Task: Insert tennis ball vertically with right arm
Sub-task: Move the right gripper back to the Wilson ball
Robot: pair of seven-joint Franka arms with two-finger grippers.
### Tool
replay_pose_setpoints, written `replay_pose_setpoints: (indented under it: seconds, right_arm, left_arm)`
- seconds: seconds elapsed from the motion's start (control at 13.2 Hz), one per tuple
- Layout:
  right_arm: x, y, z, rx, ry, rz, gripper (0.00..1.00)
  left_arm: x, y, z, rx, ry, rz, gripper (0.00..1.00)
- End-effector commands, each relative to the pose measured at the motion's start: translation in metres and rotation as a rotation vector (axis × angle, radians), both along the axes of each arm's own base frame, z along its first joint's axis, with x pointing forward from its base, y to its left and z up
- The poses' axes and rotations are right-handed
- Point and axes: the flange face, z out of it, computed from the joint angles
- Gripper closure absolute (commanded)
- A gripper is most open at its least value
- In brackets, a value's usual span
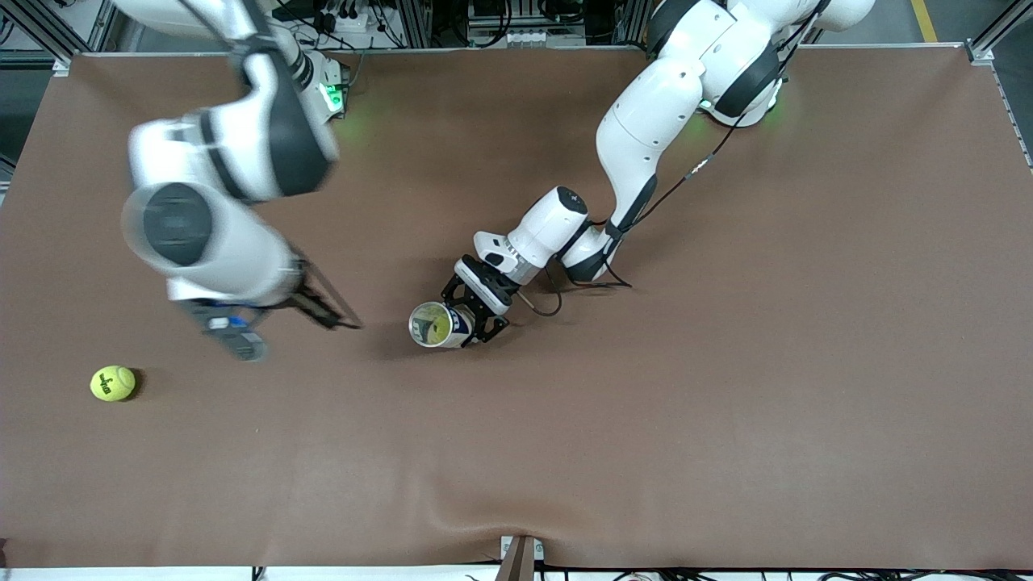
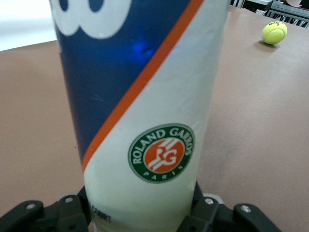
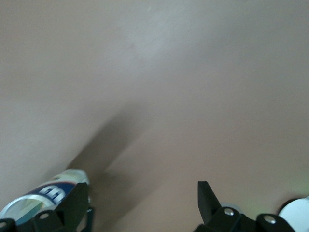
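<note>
1. Front view: brown table [image 1: 726, 403]. The left gripper [image 1: 472, 316] sits mid-table with its fingers on either side of the ball can [image 1: 437, 324], which stands upright, open mouth up, something yellow-green inside. Whether the fingers press the can or just flank it cannot be told. A loose tennis ball [image 1: 113, 382] lies on the table toward the right arm's end, nearer to the front camera than the can and well apart from it. The right gripper [image 1: 278, 323] hangs blurred over bare table between ball and can, empty.
2. Left wrist view: the can [image 2: 145, 111] fills the frame, blue and white with an orange stripe and a Roland Garros badge, set between the dark fingers [image 2: 212, 217]. The tennis ball [image 2: 274, 33] rests on the table, off from the can.
3. Right wrist view: right gripper [image 3: 140, 203] jaws wide apart, nothing between them, only table below. The can [image 3: 43, 193] shows past one finger.
</note>
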Motion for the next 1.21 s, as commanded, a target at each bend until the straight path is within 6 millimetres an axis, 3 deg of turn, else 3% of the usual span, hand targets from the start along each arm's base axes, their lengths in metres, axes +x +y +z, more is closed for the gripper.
replay_pose_setpoints:
  seconds: [0.0,0.15,0.38,0.53,0.91,1.14]
  right_arm:
    - [0.002,-0.088,0.027,0.057,0.026,0.057,0.00]
    - [0.005,-0.155,0.035,0.086,0.026,0.099,0.00]
    - [0.009,-0.262,0.023,0.109,0.018,0.173,0.00]
    - [0.015,-0.310,0.011,0.098,-0.028,0.157,0.00]
    - [0.030,-0.389,-0.049,0.075,-0.082,0.187,0.00]
    - [0.041,-0.426,-0.114,0.044,-0.106,0.228,0.00]
  left_arm:
    - [-0.002,0.000,-0.006,-0.008,0.009,0.019,0.26]
    - [-0.003,0.000,-0.007,-0.006,0.012,0.020,0.22]
    - [-0.006,0.002,-0.010,0.003,0.020,0.016,0.19]
    - [-0.006,0.002,-0.009,0.004,0.018,0.015,0.19]
    - [-0.012,0.007,-0.015,0.022,0.035,0.012,0.16]
    - [-0.015,0.009,-0.012,0.028,0.038,0.009,0.16]
